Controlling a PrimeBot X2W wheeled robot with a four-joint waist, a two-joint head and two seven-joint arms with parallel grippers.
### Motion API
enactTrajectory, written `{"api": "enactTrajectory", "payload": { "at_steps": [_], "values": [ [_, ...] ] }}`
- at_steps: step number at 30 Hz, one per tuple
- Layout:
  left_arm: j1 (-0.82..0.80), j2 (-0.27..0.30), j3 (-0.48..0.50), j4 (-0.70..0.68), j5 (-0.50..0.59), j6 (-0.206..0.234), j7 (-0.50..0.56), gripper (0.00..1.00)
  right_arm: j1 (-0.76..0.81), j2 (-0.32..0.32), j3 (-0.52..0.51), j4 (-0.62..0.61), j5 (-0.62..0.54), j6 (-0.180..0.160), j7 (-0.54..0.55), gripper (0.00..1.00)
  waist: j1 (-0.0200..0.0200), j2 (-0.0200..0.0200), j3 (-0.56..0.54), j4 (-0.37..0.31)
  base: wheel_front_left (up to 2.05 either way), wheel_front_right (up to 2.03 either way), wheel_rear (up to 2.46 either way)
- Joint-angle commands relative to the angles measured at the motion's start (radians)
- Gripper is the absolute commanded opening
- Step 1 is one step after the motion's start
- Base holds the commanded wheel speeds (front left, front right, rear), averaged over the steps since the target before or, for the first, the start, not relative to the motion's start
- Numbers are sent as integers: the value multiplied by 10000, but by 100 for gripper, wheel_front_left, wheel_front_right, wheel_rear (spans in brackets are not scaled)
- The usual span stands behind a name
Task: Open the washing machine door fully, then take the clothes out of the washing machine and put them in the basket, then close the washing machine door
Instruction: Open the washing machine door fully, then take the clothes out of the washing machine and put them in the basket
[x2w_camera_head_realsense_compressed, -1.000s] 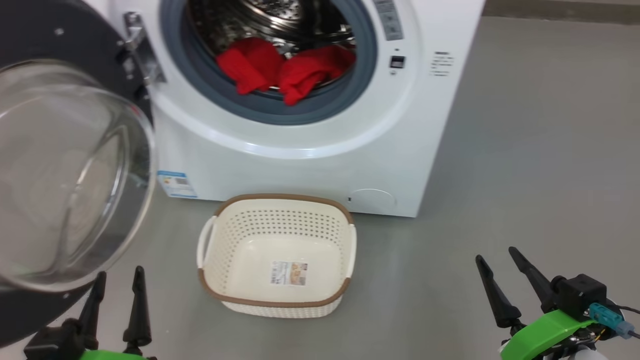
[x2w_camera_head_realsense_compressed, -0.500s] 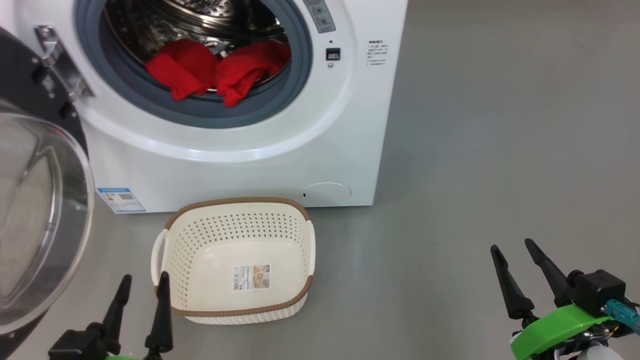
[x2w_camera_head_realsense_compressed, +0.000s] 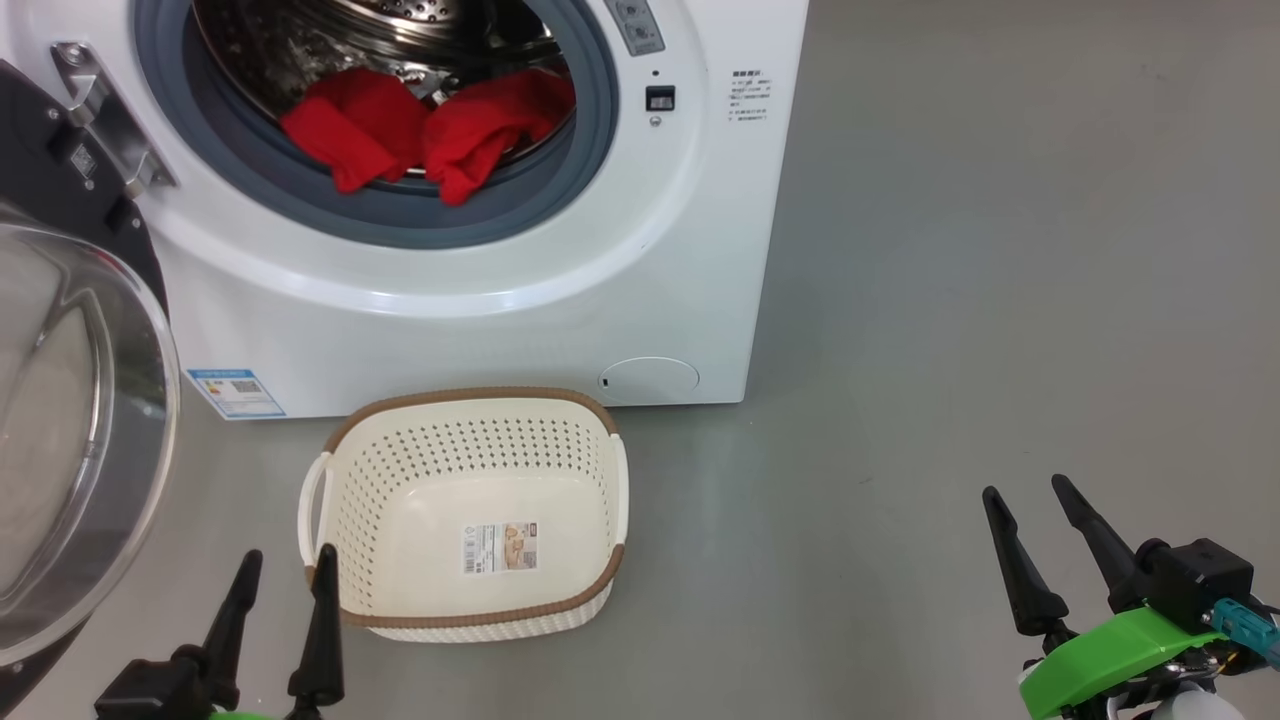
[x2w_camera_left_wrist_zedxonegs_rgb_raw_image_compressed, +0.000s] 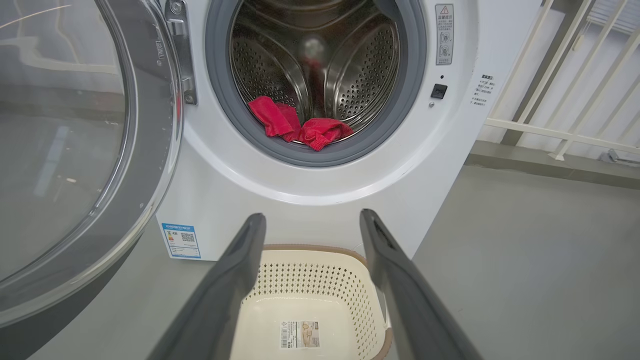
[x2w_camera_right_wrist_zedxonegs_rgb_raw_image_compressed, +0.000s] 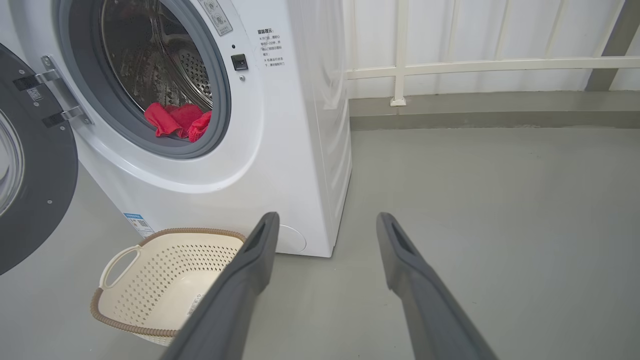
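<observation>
Head view gave me the clothes (x2w_camera_head_realsense_compressed: 425, 135) first: two bright red bundles lying at the front lip of the steel drum (x2w_camera_head_realsense_compressed: 400, 30), one fold drooping onto the grey gasket (x2w_camera_head_realsense_compressed: 400, 215). Around them stood the washing machine (x2w_camera_head_realsense_compressed: 500, 300), white, with a blue label (x2w_camera_head_realsense_compressed: 234, 392) and a round flap (x2w_camera_head_realsense_compressed: 650, 379) low on its front. The washing machine door (x2w_camera_head_realsense_compressed: 70, 430) hung swung out on its hinge at my left, its glass bowl bulging toward the camera.

On the floor (x2w_camera_head_realsense_compressed: 1000, 250) just in front of the machine, below the opening, sat the basket (x2w_camera_head_realsense_compressed: 470, 395), upright, with a sticker (x2w_camera_head_realsense_compressed: 499, 547) on its bare inner bottom.

My left gripper (x2w_camera_head_realsense_compressed: 288, 553) hovered low at the lower left, between door and basket, with its fingers spread and nothing between them. One finger crossed the basket's near-left corner in the picture, and I could not tell whether it touched. My right gripper (x2w_camera_head_realsense_compressed: 1023, 486) hung over bare floor, well apart from the basket, jaws likewise parted and gripping nothing. Right wrist view added a white railing (x2w_camera_right_wrist_zedxonegs_rgb_raw_image_compressed: 450, 65) behind the machine.
</observation>
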Motion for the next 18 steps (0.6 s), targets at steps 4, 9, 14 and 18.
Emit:
{"api": "enactTrajectory", "payload": {
  "at_steps": [4, 9, 14, 18],
  "values": [
    [-189, 189, 309, -385, 80, -28, -51, 100, -57, -98, 178, -246, -139, 27, -120, 100, 0, 0, -21, 55, 0, 0, 0],
    [-147, 180, 290, -411, 59, -29, -51, 100, -67, -86, 209, -252, -140, 27, -120, 100, 0, 0, -23, 80, 0, 0, 0],
    [-160, 188, 227, -283, -119, -29, -51, 100, -85, -93, 226, -258, -140, 27, -120, 100, 0, 0, 0, 99, 0, 0, 0],
    [-220, 252, 139, -254, -256, -29, -51, 100, -110, -97, 230, -259, -139, 27, -120, 100, 0, 0, 18, 105, 4, -10, 6]
  ]
}}
